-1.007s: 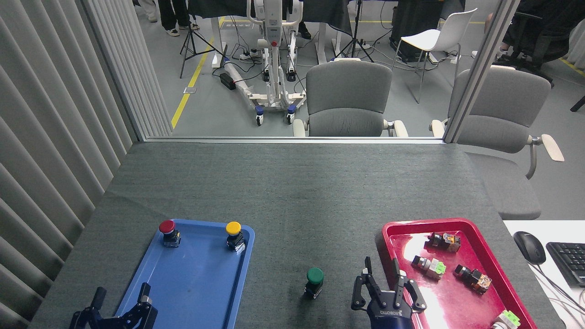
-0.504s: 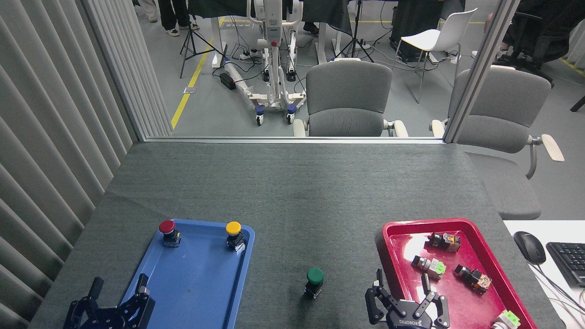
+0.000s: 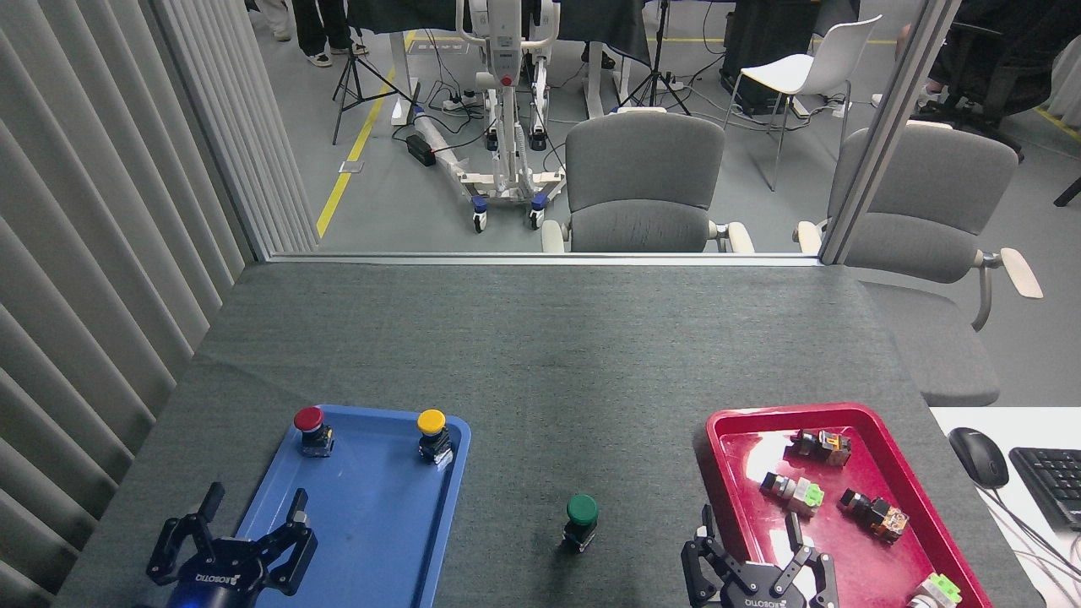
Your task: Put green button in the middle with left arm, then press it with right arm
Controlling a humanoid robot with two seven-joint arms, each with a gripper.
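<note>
Dark grey felt tabletop (image 3: 540, 338) with one blue tray and one red tray.

The green button (image 3: 582, 512) has a dark-green cap on a black and silver body, on bare grey felt near the tabletop's near edge. The blue tray (image 3: 363, 549), toward the near left corner, carries a red-capped button (image 3: 309, 420) and a yellow-capped button (image 3: 431, 421), both on black bodies. The glossy red tray (image 3: 844, 557), toward the near right corner, holds pale grey switches with light-green (image 3: 808, 496) faces and black ones with orange faces (image 3: 888, 519). Both grippers, left (image 3: 241, 540) and right (image 3: 760, 566), are black with white ROBOTIQ lettering; the left one shows a blue glow.
</note>
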